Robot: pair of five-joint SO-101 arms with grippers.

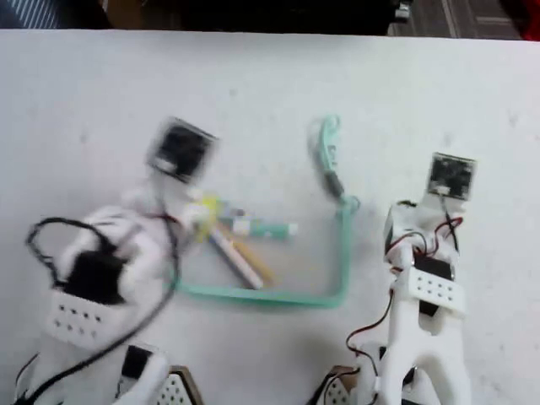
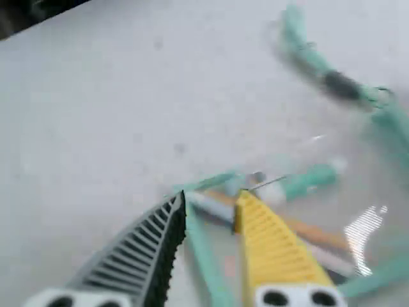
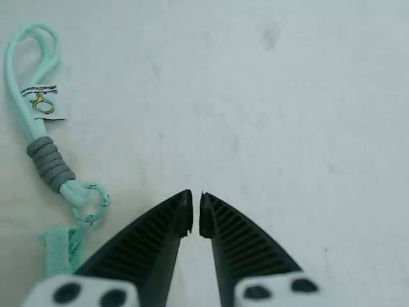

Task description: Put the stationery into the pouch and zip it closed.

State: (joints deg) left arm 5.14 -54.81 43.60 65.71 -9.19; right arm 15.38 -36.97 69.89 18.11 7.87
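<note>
Clear pouch (image 1: 346,253) w/ mint trim lies mid desk, long axis left-right btwn the arms. Pens (image 1: 253,228) look already inside, fanned toward its left end. Left gripper (image 2: 211,201) is at that end, jaws apart, straddling pen tips & trim. Right gripper (image 3: 195,208) is just beside the right end, jaws nearly together, empty. Strap (image 3: 48,153) w/ ring lies next to it, so right arm prob. nearer for zipping.

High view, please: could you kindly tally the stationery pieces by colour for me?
Mint-green piece: 1
White piece: 1
Orange piece: 1
Total: 3
</note>
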